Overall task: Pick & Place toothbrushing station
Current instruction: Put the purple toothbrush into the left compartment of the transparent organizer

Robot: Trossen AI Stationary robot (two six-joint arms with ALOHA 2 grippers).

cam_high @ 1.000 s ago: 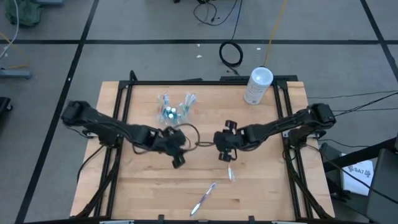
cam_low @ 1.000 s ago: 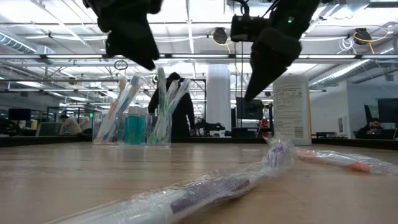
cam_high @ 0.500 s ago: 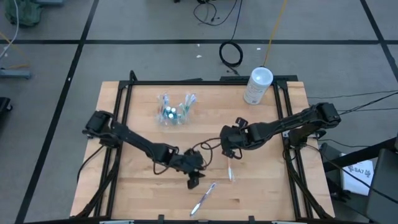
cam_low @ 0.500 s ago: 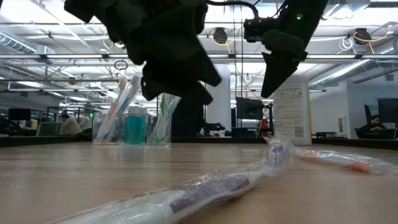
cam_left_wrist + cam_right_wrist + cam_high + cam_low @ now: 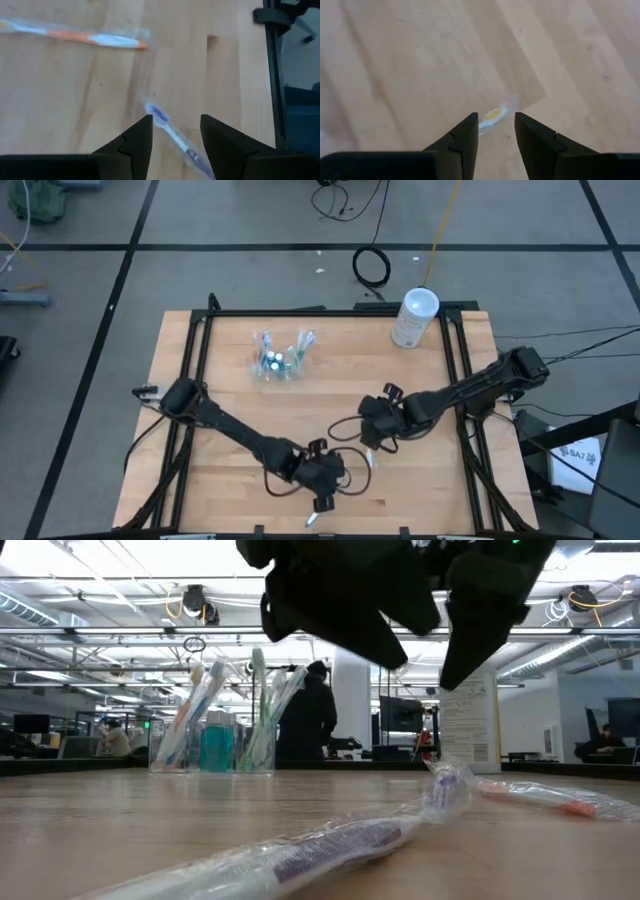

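Note:
The toothbrushing station (image 5: 280, 356) is a cluster of clear cups holding toothbrushes, standing on its base at the table's far left-centre; it also shows in the low view (image 5: 215, 740). A purple toothbrush in a clear wrapper (image 5: 167, 127) lies flat near the front edge. My left gripper (image 5: 175, 120) hovers open above it (image 5: 323, 498), one finger on each side, apart from it. An orange wrapped toothbrush (image 5: 490, 116) lies flat at mid-table. My right gripper (image 5: 496, 117) hangs open over its head end (image 5: 375, 442).
A white canister with a round lid (image 5: 414, 316) stands at the table's far right. The orange toothbrush (image 5: 90, 37) lies close beyond the purple one (image 5: 330, 845). The black table frame (image 5: 272, 75) runs close to my left gripper. Bare wood lies at the near left (image 5: 220, 490).
My left gripper has swept from mid-table toward the near edge and somewhat right, sinking until it stands over the purple toothbrush. My right gripper has shifted a little toward the near edge and rolled about its own axis. Both toothbrushes and the cups lie where they were.

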